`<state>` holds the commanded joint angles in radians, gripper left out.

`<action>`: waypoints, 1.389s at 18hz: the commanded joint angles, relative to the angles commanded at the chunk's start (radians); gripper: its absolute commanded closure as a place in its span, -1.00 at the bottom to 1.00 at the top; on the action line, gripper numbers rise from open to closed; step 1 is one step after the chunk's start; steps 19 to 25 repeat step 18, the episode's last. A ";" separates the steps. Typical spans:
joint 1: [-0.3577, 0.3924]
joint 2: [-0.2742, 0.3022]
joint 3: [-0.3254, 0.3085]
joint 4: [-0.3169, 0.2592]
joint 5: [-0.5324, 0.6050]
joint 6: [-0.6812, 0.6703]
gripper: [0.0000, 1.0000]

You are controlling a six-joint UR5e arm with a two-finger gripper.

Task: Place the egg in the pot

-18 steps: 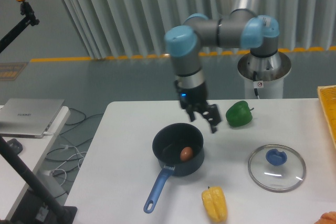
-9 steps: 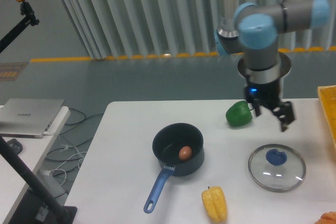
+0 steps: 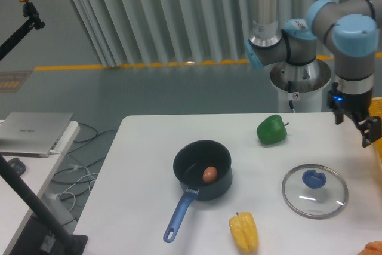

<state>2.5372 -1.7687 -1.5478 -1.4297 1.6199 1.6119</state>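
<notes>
The egg (image 3: 209,174), small and orange-tan, lies inside the pot (image 3: 202,169), a dark round saucepan whose blue handle points toward the front left. My gripper (image 3: 359,128) hangs far to the right, near the table's right edge, well away from the pot. Its fingers stand apart with nothing between them.
A green pepper (image 3: 272,129) sits behind and right of the pot. A glass lid with a blue knob (image 3: 314,190) lies at the front right. A wrinkled yellow pepper (image 3: 244,232) rests near the front edge. A yellow crate edge (image 3: 376,117) shows at the far right.
The arm has swung from just behind the pot across to the far right of the table. The egg stays in the pot.
</notes>
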 joint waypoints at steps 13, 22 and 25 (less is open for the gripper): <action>-0.026 -0.028 0.000 0.011 -0.069 0.020 -1.00; -0.026 -0.029 0.000 0.011 -0.071 0.022 -1.00; -0.026 -0.029 0.000 0.011 -0.071 0.022 -1.00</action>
